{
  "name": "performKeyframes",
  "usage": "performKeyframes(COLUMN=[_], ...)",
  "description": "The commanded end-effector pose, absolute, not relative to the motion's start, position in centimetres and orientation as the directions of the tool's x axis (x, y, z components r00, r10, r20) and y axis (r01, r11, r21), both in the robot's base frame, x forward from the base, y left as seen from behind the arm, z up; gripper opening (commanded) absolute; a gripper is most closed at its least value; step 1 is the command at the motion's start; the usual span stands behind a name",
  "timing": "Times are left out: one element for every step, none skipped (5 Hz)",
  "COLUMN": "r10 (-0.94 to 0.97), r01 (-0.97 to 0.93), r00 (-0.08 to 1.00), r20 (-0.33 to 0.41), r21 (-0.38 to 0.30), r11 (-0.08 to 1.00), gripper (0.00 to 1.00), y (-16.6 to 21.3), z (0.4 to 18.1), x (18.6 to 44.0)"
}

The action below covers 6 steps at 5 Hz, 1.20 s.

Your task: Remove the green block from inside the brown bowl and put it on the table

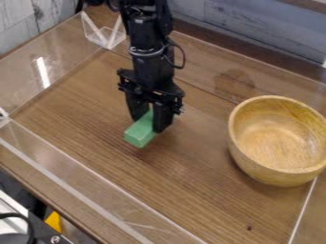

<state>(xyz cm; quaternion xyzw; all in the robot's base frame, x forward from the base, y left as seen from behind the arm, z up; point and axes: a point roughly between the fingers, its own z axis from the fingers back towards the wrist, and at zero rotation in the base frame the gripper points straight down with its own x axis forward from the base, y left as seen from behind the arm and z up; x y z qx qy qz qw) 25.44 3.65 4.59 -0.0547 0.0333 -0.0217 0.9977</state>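
Clear plastic forms the low near wall (pixel 128 214) that edges the dark brown wood-grain table (pixel 90 114), running diagonally across the lower left of the view. Beyond it, the streaked tabletop spreads back and to the right.

At the right, near the table's right edge, sits the round light-brown wooden bowl (pixel 277 138) with its thick rim and visible grain. Its hollow shows only bare wood; nothing lies in it.

Left of the bowl and well apart from it, around the middle of the table, is the small bright green rectangular block (pixel 140 132). Its lower end is at the tabletop, though whether it rests fully on the wood cannot be told. The black gripper (pixel 152 118) points straight down over it, and its dark fingers (pixel 165 115) stand either side of the block's upper part, clasping it between them. The block's near left corner sticks out below and left of the fingertips.

Above the gripper, the black robot arm (pixel 147 38) rises upright toward the top of the view.

Farther back, at the far left, a small clear plastic triangular piece (pixel 105 34) stands at the far edge of the table.
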Motion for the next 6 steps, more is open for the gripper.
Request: performKeyframes(r10=[-0.032,-0.025,-0.019,-0.015,-0.011,-0.007], r01=[0.031,0.024,0.019,0.015,0.011,0.008], r00=[0.999,1.000,1.000,1.000,1.000,1.000], r20=[-0.009,-0.006,-0.003,0.002,0.005,0.009], r21=[-0.101,-0.103,-0.105,-0.107,-0.109,-0.112], r11=[0.994,0.994,0.994,0.994,0.994,0.994], gripper=[0.00,0.00,0.00,0.00,0.00,0.00], y=[3.85,3.78,3.73,3.66,3.59,3.57], z=[6.02,6.07,6.12,6.15,6.15,6.25], x=[25.87,25.90,25.94,25.98,25.99,26.05])
